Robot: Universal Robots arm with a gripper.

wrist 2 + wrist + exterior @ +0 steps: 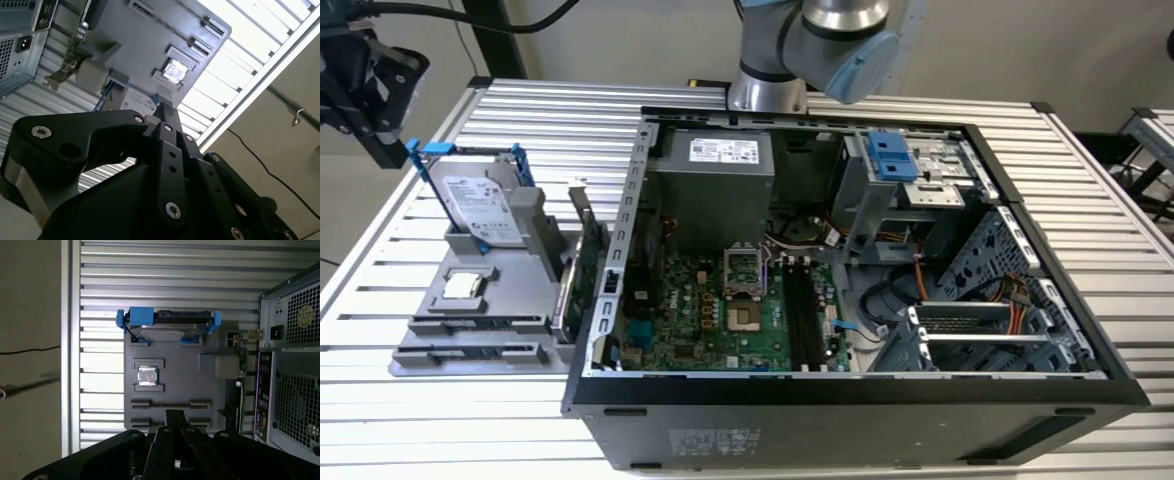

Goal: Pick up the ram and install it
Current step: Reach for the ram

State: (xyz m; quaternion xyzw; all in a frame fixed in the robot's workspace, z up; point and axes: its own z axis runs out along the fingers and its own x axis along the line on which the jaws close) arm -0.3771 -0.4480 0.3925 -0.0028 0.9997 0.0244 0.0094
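Slatted table (100,290) ends near the tray (180,375) below the hand (174,415).

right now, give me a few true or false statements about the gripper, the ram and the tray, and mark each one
1. The computer case lies open with its motherboard showing. True.
2. The gripper is down inside the case. False: in the first wrist view it hangs over the gray tray, which sits beside the case.
3. The gripper holds the ram. False: it holds nothing, and the ram lies in its holder on the tray.
4. A hard drive in a blue bracket stands on edge in the tray. True.
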